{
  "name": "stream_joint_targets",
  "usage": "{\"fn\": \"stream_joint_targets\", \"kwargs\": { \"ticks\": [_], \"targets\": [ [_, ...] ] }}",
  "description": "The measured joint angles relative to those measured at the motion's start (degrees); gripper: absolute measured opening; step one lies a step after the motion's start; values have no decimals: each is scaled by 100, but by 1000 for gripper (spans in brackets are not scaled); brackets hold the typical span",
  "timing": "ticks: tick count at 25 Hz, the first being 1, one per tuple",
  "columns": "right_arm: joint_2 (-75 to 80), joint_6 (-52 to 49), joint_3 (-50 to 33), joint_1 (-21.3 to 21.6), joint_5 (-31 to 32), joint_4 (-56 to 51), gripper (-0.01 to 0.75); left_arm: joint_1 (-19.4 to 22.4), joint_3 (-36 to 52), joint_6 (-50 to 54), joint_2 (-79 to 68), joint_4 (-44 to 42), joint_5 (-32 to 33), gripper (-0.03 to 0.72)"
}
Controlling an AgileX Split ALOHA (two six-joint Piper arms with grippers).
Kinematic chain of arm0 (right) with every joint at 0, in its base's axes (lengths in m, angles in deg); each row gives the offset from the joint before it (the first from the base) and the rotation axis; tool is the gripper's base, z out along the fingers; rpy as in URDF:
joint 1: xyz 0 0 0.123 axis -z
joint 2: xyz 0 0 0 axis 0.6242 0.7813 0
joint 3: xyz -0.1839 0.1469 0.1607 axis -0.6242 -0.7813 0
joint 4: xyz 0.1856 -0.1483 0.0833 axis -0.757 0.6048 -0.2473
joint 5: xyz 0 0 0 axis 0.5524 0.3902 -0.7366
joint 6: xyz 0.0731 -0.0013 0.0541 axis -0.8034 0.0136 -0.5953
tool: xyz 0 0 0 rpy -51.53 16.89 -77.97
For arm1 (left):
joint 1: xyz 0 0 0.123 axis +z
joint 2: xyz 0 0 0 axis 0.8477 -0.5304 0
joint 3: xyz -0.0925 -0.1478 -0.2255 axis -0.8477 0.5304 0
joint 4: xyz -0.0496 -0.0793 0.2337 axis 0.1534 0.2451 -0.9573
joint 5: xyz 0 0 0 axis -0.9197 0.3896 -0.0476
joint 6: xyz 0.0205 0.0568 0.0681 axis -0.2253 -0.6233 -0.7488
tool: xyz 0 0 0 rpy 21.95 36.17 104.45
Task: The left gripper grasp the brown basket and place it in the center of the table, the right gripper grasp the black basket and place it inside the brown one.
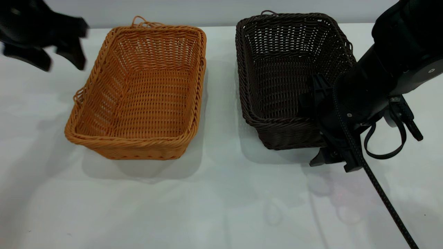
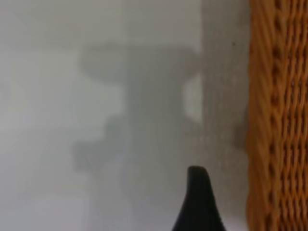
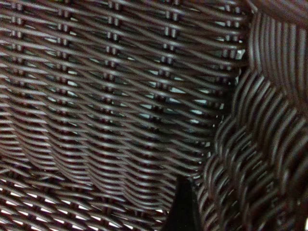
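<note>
White bench (image 1: pixel 221 200) carries both baskets side by side, apart. On the left sits the brown basket (image 1: pixel 142 93), on the right the black basket (image 1: pixel 287 76), each upright. At the black basket's near right corner the right hand (image 1: pixel 332 152) straddles the rim; whether it grips cannot be told. Just left of the brown basket the left hand (image 1: pixel 62 57) hovers, fingers spread, holding nothing.

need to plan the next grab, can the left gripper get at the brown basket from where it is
Probably yes. The left gripper hangs open above the table, just off the brown basket at its far left corner. Only bare tabletop shows between them, and the black basket and right gripper are well clear.
</note>
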Motion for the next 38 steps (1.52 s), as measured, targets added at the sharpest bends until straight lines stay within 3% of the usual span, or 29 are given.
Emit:
{"fn": "stream_joint_targets", "kwargs": {
  "ticks": [16,21,25,30,33,38],
  "targets": [
    [159,-2,10,0,6,0,552,-38,-341,4,-1189,463,-907,496],
    [167,9,18,0,7,0,531,-38,-359,4,-1219,463,-1044,422],
    [171,9,38,0,24,0,444,-42,-365,-70,-1238,468,-1055,280],
    [178,-10,55,5,68,-22,225,-49,-365,-156,-1238,469,-1062,111],
    [167,-19,57,71,135,-36,117,-49,-365,-285,-1238,487,-1068,81],
    [17,29,35,310,309,17,90,-49,-365,-489,-1238,550,-1073,79]
  ]
}}
